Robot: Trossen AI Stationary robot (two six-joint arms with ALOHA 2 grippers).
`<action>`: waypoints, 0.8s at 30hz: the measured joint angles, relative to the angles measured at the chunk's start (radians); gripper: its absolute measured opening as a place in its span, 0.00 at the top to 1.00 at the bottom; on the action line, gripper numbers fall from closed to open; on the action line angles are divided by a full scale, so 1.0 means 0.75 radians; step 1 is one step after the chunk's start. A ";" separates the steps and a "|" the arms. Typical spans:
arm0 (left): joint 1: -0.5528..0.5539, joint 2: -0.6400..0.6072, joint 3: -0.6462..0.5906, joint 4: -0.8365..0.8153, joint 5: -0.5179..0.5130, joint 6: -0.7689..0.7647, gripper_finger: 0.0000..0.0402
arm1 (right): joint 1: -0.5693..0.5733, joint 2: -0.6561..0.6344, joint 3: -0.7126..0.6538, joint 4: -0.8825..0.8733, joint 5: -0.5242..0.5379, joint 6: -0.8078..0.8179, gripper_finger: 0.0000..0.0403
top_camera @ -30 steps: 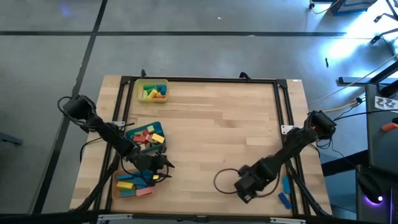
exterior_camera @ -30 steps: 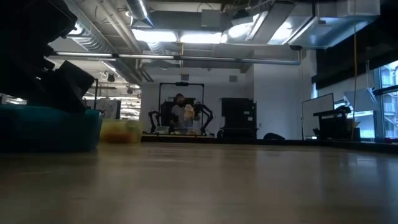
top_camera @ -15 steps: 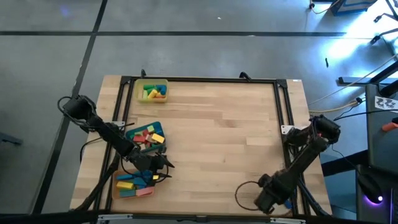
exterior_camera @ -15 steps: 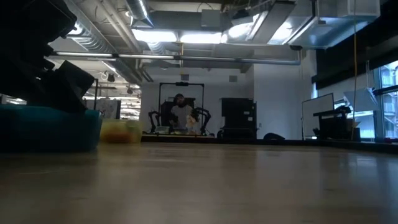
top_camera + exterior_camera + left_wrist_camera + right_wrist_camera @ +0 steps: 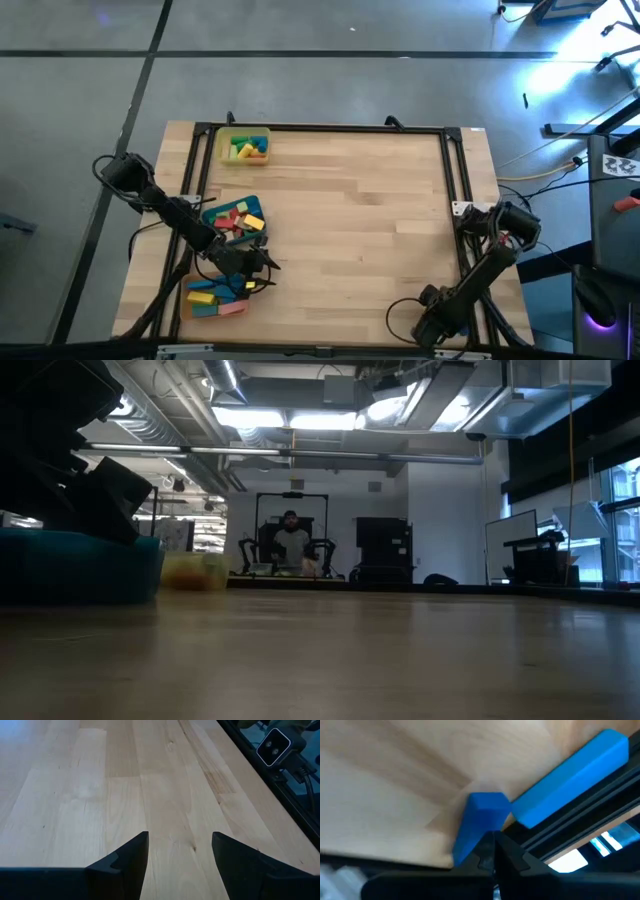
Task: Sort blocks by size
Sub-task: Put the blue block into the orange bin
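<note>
At table's near right corner, R gripper (image 5: 492, 851) is shut empty by short blue block (image 5: 479, 822) beside long blue block (image 5: 569, 777), prob. to sort it; L gripper (image 5: 180, 851) gapes empty

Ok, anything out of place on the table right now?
Yes. Two blue blocks lie loose at the table's near right edge by the frame rail, far from the three trays on the left. The right gripper is shut just beside them.
</note>
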 joint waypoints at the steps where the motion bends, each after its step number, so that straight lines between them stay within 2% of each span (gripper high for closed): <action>1: 0.000 0.000 0.000 0.000 0.000 0.000 0.50 | -0.003 0.003 -0.020 0.006 -0.019 -0.001 0.99; 5: 0.000 0.000 0.000 0.000 0.000 0.000 0.50 | -0.033 0.001 -0.048 0.047 -0.015 -0.039 0.98; 15: 0.001 0.000 0.000 0.000 0.000 0.007 0.50 | -0.209 -0.005 -0.038 -0.131 0.199 -0.310 0.98; 21: 0.001 0.000 0.000 0.000 0.000 0.009 0.50 | -0.264 0.003 0.083 -0.379 0.438 -0.401 0.98; 24: 0.001 -0.001 0.000 0.000 0.000 0.009 0.50 | -0.265 0.003 0.138 -0.424 0.453 -0.436 0.98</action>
